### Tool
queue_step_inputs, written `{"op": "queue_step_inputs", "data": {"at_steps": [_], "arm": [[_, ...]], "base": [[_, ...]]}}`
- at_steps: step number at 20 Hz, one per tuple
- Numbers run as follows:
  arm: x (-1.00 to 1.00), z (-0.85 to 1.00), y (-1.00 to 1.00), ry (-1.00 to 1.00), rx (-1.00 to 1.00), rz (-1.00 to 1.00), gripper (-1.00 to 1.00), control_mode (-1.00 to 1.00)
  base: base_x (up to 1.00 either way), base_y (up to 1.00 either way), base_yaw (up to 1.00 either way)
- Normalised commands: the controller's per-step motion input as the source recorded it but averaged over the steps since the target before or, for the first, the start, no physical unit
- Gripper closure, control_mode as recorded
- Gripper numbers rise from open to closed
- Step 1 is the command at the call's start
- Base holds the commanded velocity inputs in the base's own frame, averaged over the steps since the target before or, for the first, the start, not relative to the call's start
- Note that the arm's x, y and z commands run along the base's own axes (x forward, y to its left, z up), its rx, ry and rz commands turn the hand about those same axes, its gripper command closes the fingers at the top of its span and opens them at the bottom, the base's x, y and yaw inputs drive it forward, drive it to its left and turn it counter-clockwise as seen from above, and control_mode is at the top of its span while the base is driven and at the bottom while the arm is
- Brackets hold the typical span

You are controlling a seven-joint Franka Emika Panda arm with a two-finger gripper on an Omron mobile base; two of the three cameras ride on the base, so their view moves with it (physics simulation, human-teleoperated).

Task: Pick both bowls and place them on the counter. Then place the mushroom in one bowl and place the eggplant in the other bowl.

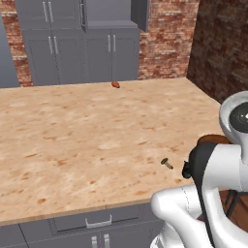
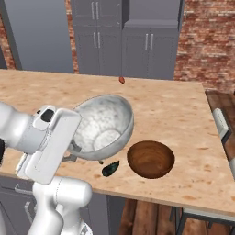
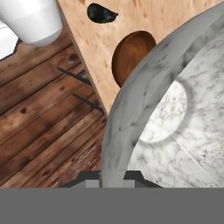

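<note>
1. The broad light tan wood-grain counter [image 2: 183, 114] spreads below and ahead of my gripper [image 3: 113, 177], over dark grey cabinet fronts; a red brick wall [image 2: 206, 36] stands far beyond, and brown plank floor lies under my hand past the counter's edge.
2. My jaws are clenched on the rim of the round grey-white speckled stone-look bowl [image 2: 103, 126], held tilted above the counter. I judge it stiff, heavy and slick; the thin rim is the only hold.
3. The glossy reddish-brown wooden bowl [image 2: 150, 158] rests on the counter just beyond my load.
4. The small blackish-green eggplant [image 2: 110, 169] lies near that bowl.
5. The tiny brown mushroom [image 2: 121, 80] sits close to the eggplant.
</note>
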Motion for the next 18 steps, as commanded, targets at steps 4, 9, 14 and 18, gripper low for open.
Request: {"op": "queue_step_inputs", "data": {"at_steps": [4, 9, 14, 18], "arm": [[-0.43, 0.00, 0.59, -0.04, -0.05, 0.04, 1.00, -1.00], [-0.08, -0.03, 1.00, 0.03, -0.23, 0.01, 1.00, -1.00], [-0.03, -0.38, 1.00, 0.03, -0.20, 0.08, 1.00, -1.00], [0.00, -0.75, 0.77, 0.08, -0.17, 0.12, 1.00, -1.00]], "base": [[0.00, 0.00, 0.00], [0.00, 0.00, 0.00], [0.00, 0.00, 0.00], [0.00, 0.00, 0.00]]}}
